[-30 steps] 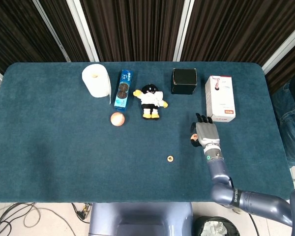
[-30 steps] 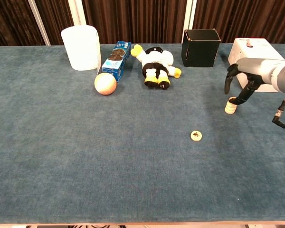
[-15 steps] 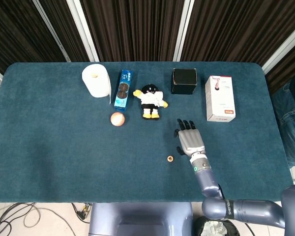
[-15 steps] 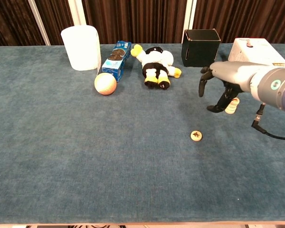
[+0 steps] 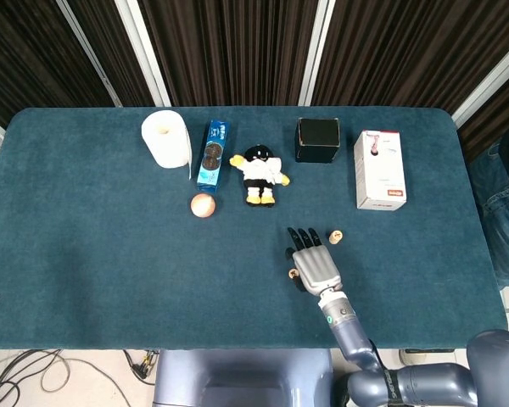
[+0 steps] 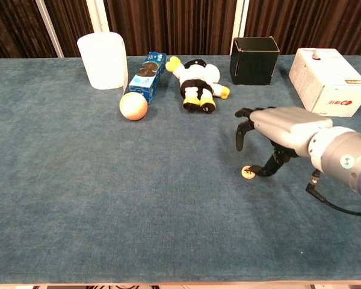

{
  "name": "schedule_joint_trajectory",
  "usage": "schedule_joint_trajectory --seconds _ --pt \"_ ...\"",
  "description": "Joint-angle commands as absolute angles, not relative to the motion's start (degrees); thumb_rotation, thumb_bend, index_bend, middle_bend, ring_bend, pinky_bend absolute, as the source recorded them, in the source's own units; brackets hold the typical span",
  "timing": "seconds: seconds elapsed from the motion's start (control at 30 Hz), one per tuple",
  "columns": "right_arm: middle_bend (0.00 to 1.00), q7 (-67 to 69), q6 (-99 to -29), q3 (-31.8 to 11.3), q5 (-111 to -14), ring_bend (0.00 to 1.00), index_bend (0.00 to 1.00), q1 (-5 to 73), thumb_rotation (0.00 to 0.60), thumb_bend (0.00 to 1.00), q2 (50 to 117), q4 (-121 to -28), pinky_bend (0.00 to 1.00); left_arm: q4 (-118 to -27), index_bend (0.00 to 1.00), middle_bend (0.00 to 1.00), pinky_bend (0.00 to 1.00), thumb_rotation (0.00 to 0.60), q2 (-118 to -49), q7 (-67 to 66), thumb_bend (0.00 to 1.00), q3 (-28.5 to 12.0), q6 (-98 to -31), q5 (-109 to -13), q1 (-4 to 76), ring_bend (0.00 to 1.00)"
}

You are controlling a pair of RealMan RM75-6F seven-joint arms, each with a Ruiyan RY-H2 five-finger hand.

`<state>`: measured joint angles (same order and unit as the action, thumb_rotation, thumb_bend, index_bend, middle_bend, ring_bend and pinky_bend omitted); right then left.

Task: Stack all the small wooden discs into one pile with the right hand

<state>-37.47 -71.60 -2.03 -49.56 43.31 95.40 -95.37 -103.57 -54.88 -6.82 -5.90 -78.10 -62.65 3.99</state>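
Note:
A single small wooden disc (image 6: 247, 173) with a dark mark lies flat on the blue cloth. In the head view this disc (image 5: 293, 273) peeks out at the left edge of my right hand (image 5: 312, 261). My right hand (image 6: 271, 127) hovers over it, palm down, fingers apart and hanging, holding nothing. The thumb tip sits just right of the disc; whether it touches I cannot tell. A short pile of wooden discs (image 5: 335, 236) stands to the right of and beyond the hand; the chest view hides it behind the hand. Of my left hand only a black fingertip is seen, at the left edge of the head view.
Along the far side stand a paper roll (image 5: 166, 138), a blue biscuit pack (image 5: 212, 154), a plush penguin (image 5: 260, 175), a black box (image 5: 317, 139) and a white carton (image 5: 379, 169). An orange ball (image 5: 203, 205) lies left of the penguin.
My right hand has left the pile of discs and swept left and toward me, ending above the single disc. The pile now stands uncovered in the head view.

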Motion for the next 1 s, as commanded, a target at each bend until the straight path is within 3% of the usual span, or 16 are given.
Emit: schedule_joint_trajectory --seconds 0.03,1.0 --pt "0.0 -35.28 -71.71 -1.07 -51.4 0.0 0.4 41.75 0.6 0.41 96.09 -94.47 0.0 -103.58 0.1 0.0 0.02 0.6 -54.91 -6.85 0.15 -5.91 -78.13 -62.6 3.99 0.0" --pt "0.0 -34.46 -67.01 -3.98 -51.78 0.0 0.41 39.14 0.6 0.41 97.9 -90.26 0.0 -103.63 0.1 0.0 0.02 0.6 -54.97 -7.03 0.15 -5.91 -78.34 -62.58 3.99 0.0"
